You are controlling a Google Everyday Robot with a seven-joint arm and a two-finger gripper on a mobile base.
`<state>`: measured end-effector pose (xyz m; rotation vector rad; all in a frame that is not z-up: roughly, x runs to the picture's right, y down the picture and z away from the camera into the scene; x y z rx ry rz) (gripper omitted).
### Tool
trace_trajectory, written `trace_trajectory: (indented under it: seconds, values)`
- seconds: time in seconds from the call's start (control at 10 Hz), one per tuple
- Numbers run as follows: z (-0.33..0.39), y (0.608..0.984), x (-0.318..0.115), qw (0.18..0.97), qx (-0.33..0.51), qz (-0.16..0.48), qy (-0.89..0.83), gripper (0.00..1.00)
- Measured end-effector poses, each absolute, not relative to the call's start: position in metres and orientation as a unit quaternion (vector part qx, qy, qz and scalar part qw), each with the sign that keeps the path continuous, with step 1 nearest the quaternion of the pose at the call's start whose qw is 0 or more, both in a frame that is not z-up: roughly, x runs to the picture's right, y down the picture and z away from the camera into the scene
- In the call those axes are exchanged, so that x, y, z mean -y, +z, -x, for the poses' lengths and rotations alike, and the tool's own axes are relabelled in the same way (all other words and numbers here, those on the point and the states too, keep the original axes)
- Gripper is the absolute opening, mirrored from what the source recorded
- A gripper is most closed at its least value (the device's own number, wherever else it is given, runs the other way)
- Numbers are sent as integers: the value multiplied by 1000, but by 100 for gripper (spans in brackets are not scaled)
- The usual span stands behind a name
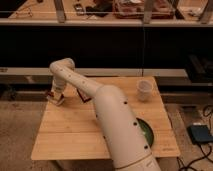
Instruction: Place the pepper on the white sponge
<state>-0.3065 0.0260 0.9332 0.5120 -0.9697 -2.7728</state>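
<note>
My gripper is at the far left edge of the wooden table, with the arm reaching over from the near right. Right below it lies a small off-white pad, the white sponge. A small dark red thing, which looks like the pepper, shows at the gripper's left side, at the sponge. I cannot tell whether the gripper holds it or whether it rests on the sponge.
A dark flat bar lies just right of the gripper, partly behind the arm. A white cup stands at the back right. A green dish is half hidden by the arm. A blue-grey box is on the floor.
</note>
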Motion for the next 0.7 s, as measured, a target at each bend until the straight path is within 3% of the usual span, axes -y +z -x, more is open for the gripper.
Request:
trace_trajectory:
  seconds: [0.7]
  values:
    - [295, 930, -6, 113, 322, -190, -921, 62]
